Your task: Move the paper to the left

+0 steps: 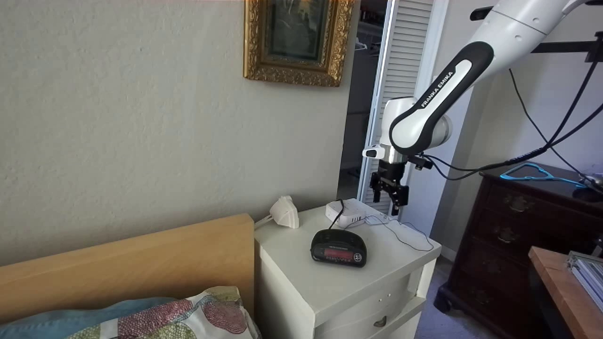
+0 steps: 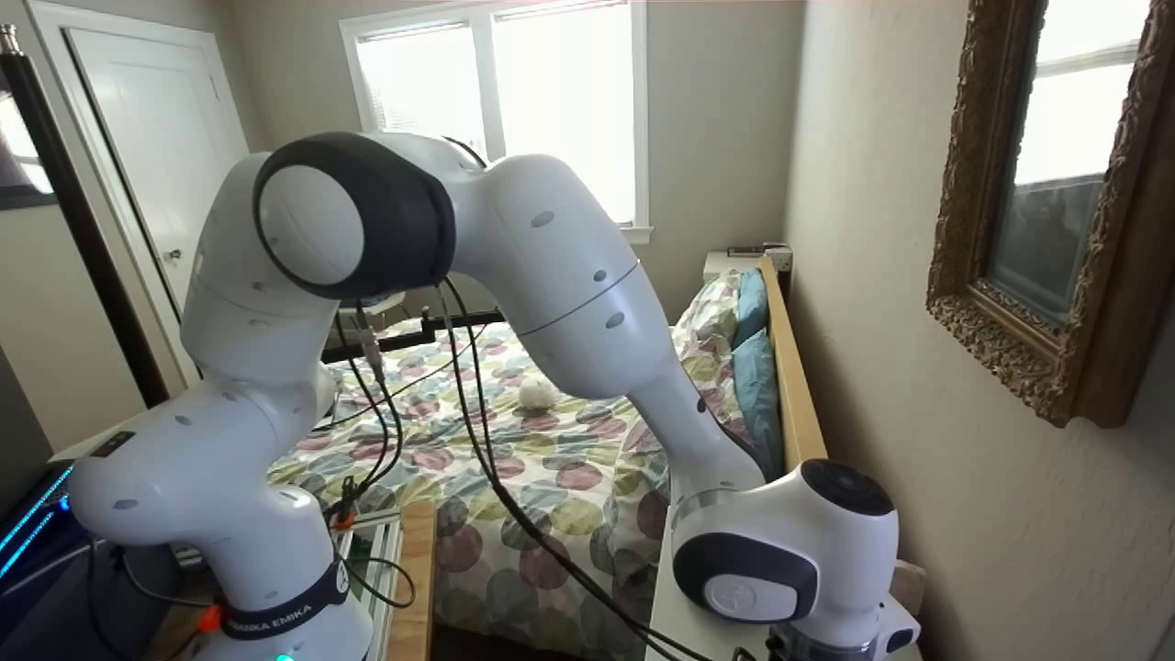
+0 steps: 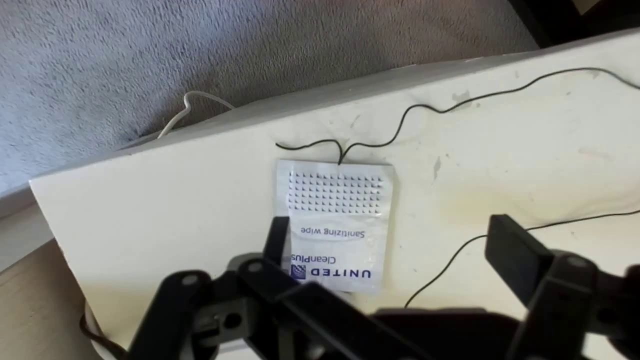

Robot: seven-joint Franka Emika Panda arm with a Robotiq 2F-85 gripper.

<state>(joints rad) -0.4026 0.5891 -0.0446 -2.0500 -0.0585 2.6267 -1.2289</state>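
A crumpled white paper-like thing with a pointed top shows near the wall in an exterior view. A flat white packet printed "United CleanPlus Sanitizing wipe" (image 3: 340, 225) lies on the white nightstand (image 3: 170, 200) in the wrist view. It also shows small in an exterior view (image 1: 377, 219). My gripper (image 3: 390, 222) is open and empty above it. In the wrist view one finger overlaps the packet's left edge, and the other is well right of it, over a thin dark cord. In an exterior view the gripper (image 1: 386, 205) hangs over the nightstand's back right part.
A dark oval alarm clock (image 1: 338, 248) stands mid-nightstand. A white box (image 1: 346, 213) sits beside the packet. A cream-white lump (image 1: 285, 212) is near the wall. A thin dark cord (image 3: 445, 267) runs around the packet. The wooden headboard (image 1: 141, 259) borders the nightstand.
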